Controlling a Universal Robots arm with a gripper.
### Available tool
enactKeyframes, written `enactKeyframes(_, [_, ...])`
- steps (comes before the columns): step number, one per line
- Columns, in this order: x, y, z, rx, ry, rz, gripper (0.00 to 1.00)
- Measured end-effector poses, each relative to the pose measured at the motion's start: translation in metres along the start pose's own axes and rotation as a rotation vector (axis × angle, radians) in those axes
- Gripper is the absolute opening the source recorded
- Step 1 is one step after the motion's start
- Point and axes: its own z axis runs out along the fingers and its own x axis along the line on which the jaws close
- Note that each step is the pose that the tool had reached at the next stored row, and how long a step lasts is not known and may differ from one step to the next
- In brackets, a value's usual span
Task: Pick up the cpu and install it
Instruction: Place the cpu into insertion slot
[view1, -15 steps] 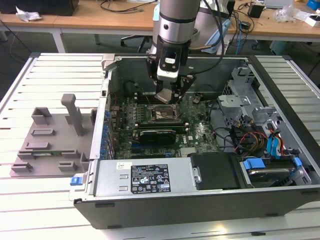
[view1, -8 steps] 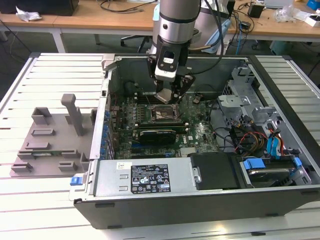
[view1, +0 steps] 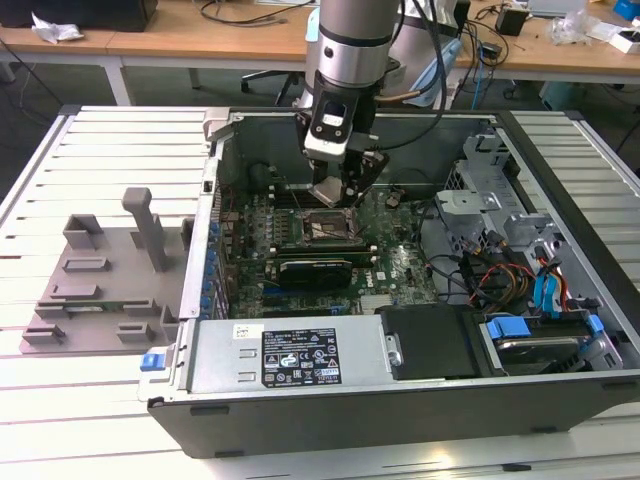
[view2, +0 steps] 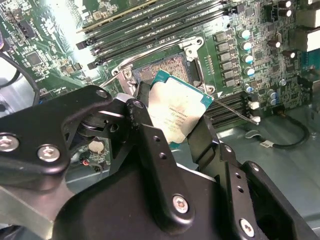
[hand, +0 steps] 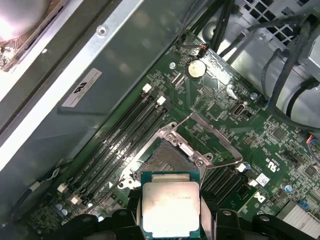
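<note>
Lying on a slatted table (view1: 100, 150) with desks (view1: 200, 40) behind, the open computer case (view1: 400, 420) surrounds the claw (view2: 172, 122), closed on the cpu (hand: 171, 207) over the open socket (hand: 167, 157); memory slots (hand: 125, 135) alongside.

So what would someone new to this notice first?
The silvery cpu stands out, held by the black gripper close to the open socket on the green motherboard. In the exterior view, the arm reaches down into an open computer case lying on a slatted table.

Lab: slatted bench (view1: 100, 150), opened computer (view1: 400, 400), cluttered desks (view1: 200, 40).
</note>
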Motion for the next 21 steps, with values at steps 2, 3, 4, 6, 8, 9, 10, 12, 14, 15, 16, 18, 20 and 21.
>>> enactKeyframes(2, [0.0, 0.0, 0.0, -0.0002, 0.0003, 0.013, 0.55])
enactKeyframes(3, [0.0, 0.0, 0.0, -0.0003, 0.0005, 0.023, 0.55])
enactKeyframes(4, [0.0, 0.0, 0.0, -0.0004, 0.0006, 0.031, 0.55])
enactKeyframes(6, [0.0, 0.0, 0.0, -0.0006, 0.0009, 0.045, 0.55])
enactKeyframes(8, [0.0, 0.0, 0.0, -0.0009, 0.0012, 0.06, 0.55])
enactKeyframes(9, [0.0, 0.0, 0.0001, -0.001, 0.0013, 0.066, 0.55])
enactKeyframes(10, [0.0, 0.0, 0.0001, -0.0011, 0.0015, 0.075, 0.55])
enactKeyframes(12, [0.0, 0.0, 0.0001, -0.0013, 0.0018, 0.088, 0.55])
enactKeyframes(14, [0.0, 0.0, 0.0001, -0.0016, 0.0021, 0.108, 0.55])
enactKeyframes(15, [0.0, 0.0, 0.0001, -0.0016, 0.0023, 0.115, 0.55])
enactKeyframes(16, [0.0, 0.0, 0.0001, -0.0018, 0.0025, 0.122, 0.55])
enactKeyframes(18, [0.0, 0.0, 0.0001, -0.002, 0.0027, 0.136, 0.55])
enactKeyframes(20, [0.0, 0.0, 0.0002, -0.0022, 0.0029, 0.147, 0.55])
enactKeyframes(21, [0.0, 0.0, 0.0002, -0.0023, 0.0031, 0.155, 0.55])
